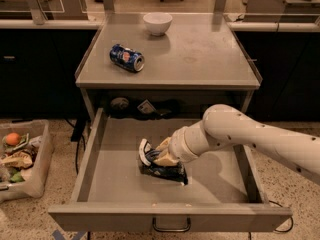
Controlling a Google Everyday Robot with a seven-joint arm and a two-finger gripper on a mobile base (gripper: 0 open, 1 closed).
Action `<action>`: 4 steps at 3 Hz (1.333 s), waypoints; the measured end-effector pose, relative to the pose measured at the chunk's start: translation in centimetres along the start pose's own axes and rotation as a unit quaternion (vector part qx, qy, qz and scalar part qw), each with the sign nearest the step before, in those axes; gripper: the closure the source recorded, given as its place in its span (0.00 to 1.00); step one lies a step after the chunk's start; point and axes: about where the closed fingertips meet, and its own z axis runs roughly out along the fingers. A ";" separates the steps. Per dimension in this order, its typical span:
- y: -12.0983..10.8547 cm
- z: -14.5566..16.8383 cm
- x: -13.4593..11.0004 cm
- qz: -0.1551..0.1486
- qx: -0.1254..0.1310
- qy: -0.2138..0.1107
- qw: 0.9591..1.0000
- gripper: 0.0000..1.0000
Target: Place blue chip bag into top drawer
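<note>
The blue chip bag [167, 171] is crumpled dark blue foil with a white end. It lies low in the middle of the open top drawer [110, 184], a wide shallow grey metal drawer with a loop handle [171, 227]. My gripper [158, 157] reaches in from the right on a white arm [250, 134] and is opening at the bag's upper white end. The bag's lower part touches or nearly touches the drawer bottom.
A blue soda can [126, 58] lies on its side on the counter top [200, 59], and a white bowl [157, 23] stands at the back. Dark items [145, 107] sit on the shelf behind the drawer. A bin of scraps [20, 156] stands on the floor at the left.
</note>
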 end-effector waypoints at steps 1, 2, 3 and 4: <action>0.0 0.0 0.0 0.000 0.000 0.000 1.000 0.59; 0.0 0.0 0.0 0.000 0.000 0.000 1.000 0.36; 0.0 0.0 0.0 0.000 0.000 0.000 1.000 0.12; 0.0 0.0 0.0 0.000 0.000 0.000 1.000 0.00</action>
